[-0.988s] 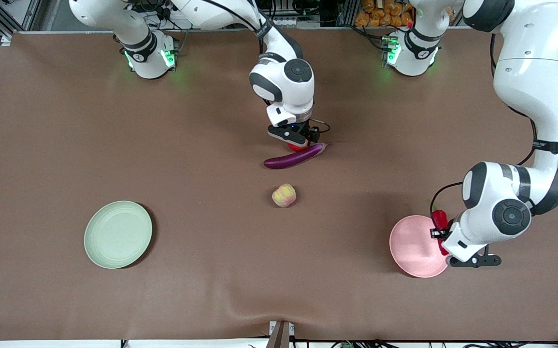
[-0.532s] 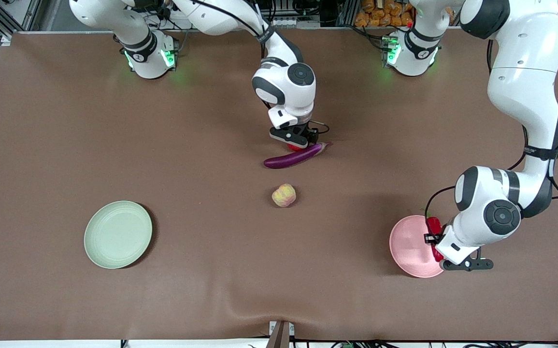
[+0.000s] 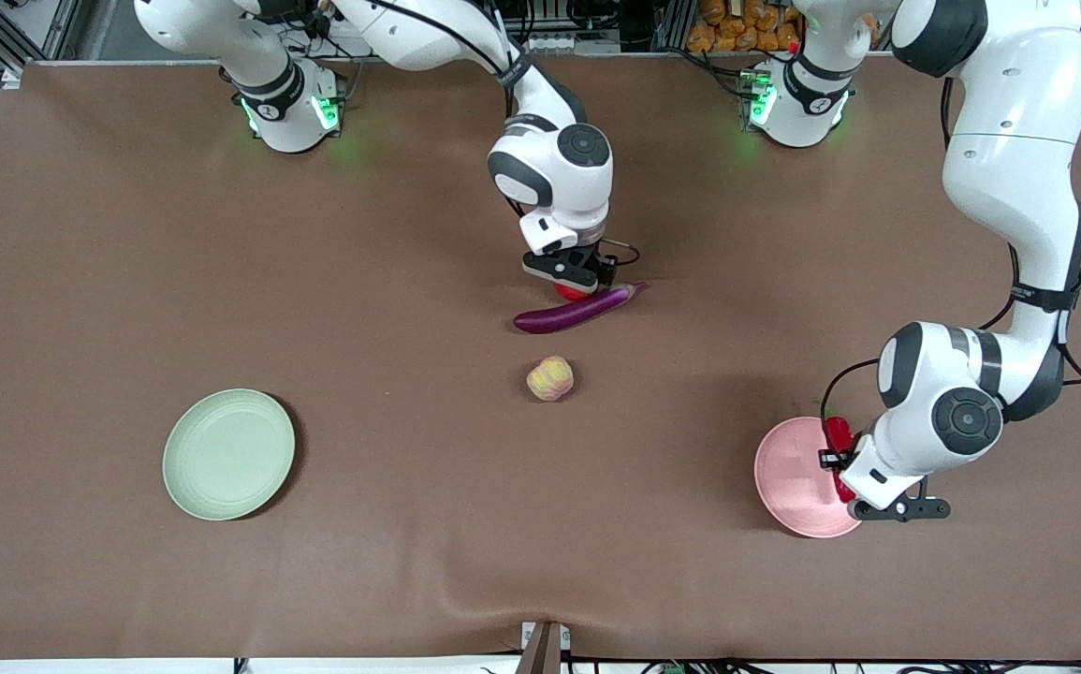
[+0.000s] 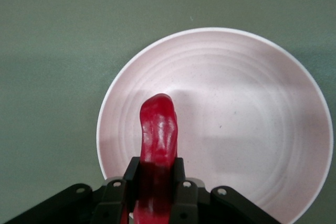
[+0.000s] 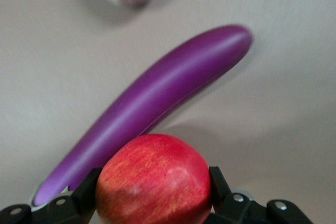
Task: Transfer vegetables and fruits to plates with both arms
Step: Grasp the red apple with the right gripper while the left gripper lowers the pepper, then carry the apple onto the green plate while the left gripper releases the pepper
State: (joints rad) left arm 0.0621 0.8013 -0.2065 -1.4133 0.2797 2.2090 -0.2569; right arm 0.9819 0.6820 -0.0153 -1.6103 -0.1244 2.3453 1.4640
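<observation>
Left gripper: closed on the red chili pepper, over the pink plate's edge.
Pink plate: on the worktop, near its front edge, toward the left arm's end.
Green plate: near the front edge, toward the right arm's end.
Peach: mid-worktop, clear of both grippers.
Eggplant: lying farther from the front edge than the peach, just beside the right gripper.
Right gripper: closed on the red apple, right next to the eggplant; whether the apple touches the worktop cannot be told.
</observation>
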